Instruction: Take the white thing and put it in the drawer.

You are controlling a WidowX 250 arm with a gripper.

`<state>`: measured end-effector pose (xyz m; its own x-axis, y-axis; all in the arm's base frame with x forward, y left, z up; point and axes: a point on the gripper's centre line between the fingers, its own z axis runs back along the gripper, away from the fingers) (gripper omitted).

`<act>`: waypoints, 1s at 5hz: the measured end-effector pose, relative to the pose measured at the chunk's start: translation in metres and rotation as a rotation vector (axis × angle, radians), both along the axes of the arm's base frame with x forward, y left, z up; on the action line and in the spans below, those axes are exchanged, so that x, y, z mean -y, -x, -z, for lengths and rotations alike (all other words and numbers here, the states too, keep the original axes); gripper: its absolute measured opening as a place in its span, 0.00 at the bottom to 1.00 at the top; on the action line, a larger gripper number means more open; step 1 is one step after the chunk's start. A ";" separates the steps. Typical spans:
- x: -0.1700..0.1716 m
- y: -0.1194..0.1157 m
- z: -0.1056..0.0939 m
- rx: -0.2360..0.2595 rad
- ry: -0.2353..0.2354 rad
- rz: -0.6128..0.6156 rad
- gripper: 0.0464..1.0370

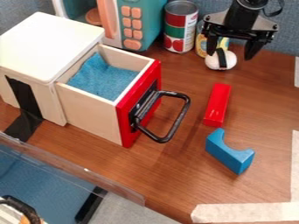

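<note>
End effector [231, 56] spread wide, top R of view; can't tell if one finger touches the white ball [213, 63] w/ black stripe, on the surface [175, 170]. Yellow container [201, 45] behind partly hidden, arm cut off up top.

A drawer [92, 118] with a red front is sticking out of a white box [43, 46]. A blue cloth [102, 78] is lying inside the drawer, and a black handle [180, 114] is poking out from its front. A toy microwave [139, 21] and a tin can [181, 26] are standing behind the drawer. To the right of the drawer, farther back, the black gripper [231, 56] is hanging with its two fingers apart, and a round white thing [229, 60] with a black stripe is sitting by them. A red block [217, 105] and a curved blue block [231, 153] are lying to the drawer's right.
</note>
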<state>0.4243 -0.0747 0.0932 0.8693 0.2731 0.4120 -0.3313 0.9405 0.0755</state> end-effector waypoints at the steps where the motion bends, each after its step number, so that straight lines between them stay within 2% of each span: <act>1: -0.003 -0.011 0.009 0.020 0.000 -0.056 0.96; 2: -0.013 -0.021 0.016 0.041 0.014 -0.133 0.96; 5: -0.024 -0.046 0.054 0.009 0.071 -0.250 0.96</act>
